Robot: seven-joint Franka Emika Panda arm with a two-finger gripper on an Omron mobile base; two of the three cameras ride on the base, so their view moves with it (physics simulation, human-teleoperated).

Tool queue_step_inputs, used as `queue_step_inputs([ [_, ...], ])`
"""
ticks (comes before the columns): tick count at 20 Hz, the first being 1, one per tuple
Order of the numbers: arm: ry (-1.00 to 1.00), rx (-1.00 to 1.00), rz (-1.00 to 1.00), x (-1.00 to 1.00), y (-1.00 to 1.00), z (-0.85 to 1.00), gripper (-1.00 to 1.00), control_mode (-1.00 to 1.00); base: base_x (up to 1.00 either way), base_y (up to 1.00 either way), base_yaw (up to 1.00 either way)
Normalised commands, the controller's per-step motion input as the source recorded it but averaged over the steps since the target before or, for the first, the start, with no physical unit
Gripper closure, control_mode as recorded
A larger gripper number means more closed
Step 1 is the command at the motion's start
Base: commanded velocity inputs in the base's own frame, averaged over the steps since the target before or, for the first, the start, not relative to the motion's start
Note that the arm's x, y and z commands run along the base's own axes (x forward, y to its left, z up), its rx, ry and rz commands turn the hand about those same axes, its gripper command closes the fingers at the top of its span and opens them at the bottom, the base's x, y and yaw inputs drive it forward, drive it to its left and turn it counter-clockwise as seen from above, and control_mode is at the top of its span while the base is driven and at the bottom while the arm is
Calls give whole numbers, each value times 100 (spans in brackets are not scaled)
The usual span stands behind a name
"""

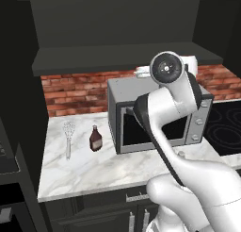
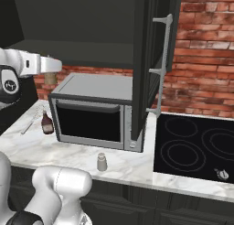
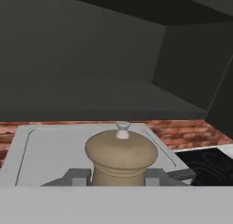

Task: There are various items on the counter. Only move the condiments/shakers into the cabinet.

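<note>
My gripper [image 3: 119, 177] is shut on the tan wooden pepper mill [image 3: 120, 155], a finger on either side of its body. It hangs above the grey microwave's top, just in front of the dark cabinet's open shelf ledge [image 3: 91, 104]. From the right base view the gripper [image 2: 49, 72] holds the pepper mill [image 2: 50, 78] at the far left, below the cabinet [image 2: 91, 55]. The dark red-brown bottle [image 1: 95, 139] stands on the marble counter [image 1: 84, 169] left of the microwave. A pale grey shaker [image 2: 102, 162] stands near the counter's front edge.
A wire whisk [image 1: 68, 137] lies left of the bottle. The microwave [image 1: 127, 87] sits under the cabinet ledge [image 1: 127, 56]. The open cabinet door [image 2: 146, 59] juts forward beside it. The black stovetop [image 2: 196, 146] lies to the right, against the brick wall.
</note>
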Motion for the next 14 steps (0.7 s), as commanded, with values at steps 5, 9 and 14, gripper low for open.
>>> queue_step_inputs([
  [5, -22, 1, 0, 18, -53, 49, 100, -100, 0, 0, 0],
  [9, -11, 2, 0, 37, -58, 35, 100, -100, 0, 0, 0],
  [14, -2, 3, 0, 46, -47, 27, 100, -100, 0, 0, 0],
])
